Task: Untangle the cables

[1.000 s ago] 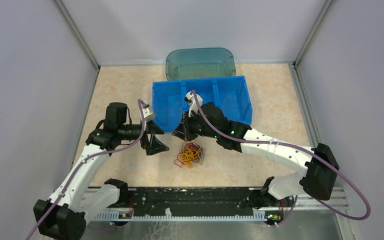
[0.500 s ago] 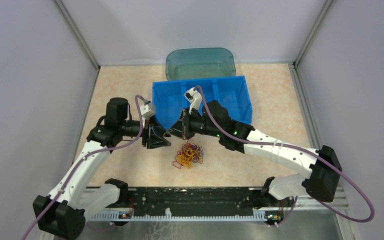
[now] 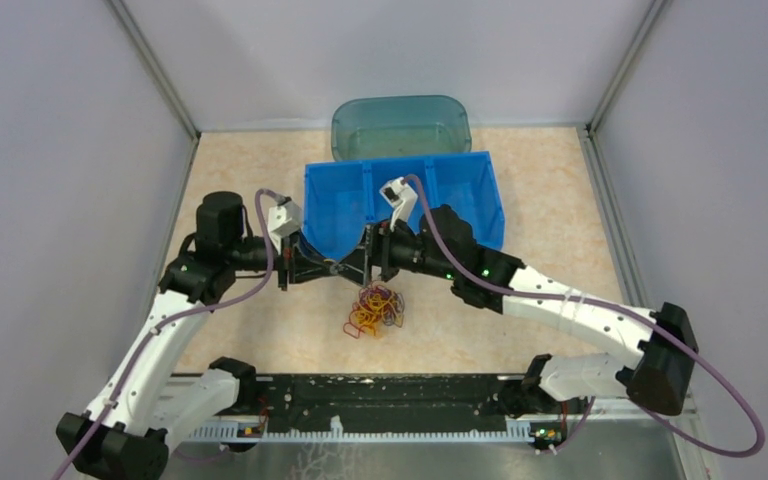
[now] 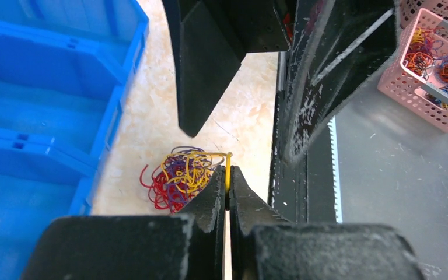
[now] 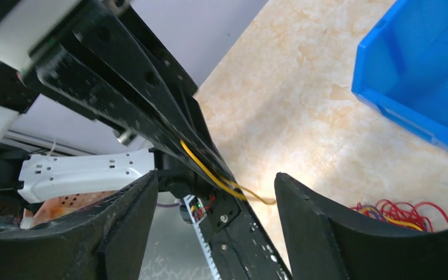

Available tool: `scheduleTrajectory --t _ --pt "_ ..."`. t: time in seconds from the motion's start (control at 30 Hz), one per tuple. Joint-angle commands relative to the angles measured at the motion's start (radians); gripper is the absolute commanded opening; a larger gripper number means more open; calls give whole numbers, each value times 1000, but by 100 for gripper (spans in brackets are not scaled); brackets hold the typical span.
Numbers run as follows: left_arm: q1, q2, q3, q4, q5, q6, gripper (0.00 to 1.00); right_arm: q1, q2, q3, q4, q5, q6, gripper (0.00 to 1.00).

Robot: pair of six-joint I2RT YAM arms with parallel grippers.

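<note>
The cables point(image 3: 376, 308) lie as a red, yellow and purple clump on the table in front of the blue bin point(image 3: 400, 164). Both grippers meet tip to tip high above the clump. My left gripper point(image 4: 228, 172) is shut on a yellow cable point(image 4: 228, 163) that hangs clear of the clump point(image 4: 178, 178). My right gripper point(image 5: 216, 192) stands open, its fingers point(image 4: 204, 70) either side of the left gripper's tips. The yellow cable point(image 5: 210, 172) crosses the gap between them without touching the right fingers. In the top view the left gripper point(image 3: 334, 270) and right gripper point(image 3: 370, 264) almost overlap.
The three-compartment blue bin stands right behind the grippers, with a green translucent tub point(image 3: 401, 125) beyond it. A black rail point(image 3: 380, 402) runs along the near table edge. A pink basket point(image 4: 437, 64) of more coloured cables sits past that rail. Grey walls enclose left, right and back.
My left gripper rose and shut on the yellow cable. My right gripper, shut before, has opened and let that cable go.
</note>
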Motion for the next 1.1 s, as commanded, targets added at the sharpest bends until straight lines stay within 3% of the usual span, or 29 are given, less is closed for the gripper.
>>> scheduleTrajectory --t 0.0,0.3,0.67,1.07 --pt "-7 -54 64 -30 -19 40 1 -8 -121 -65 33 38 -44 77" --pt "-7 -90 140 -28 -18 -1 1 -9 -116 -180 75 71 -119 78" --pt "-6 -85 191 2 14 -78 2 19 36 -123 129 115 -128 78" --pt "-8 -74 206 8 55 -99 2 29 81 -124 194 72 -93 78"
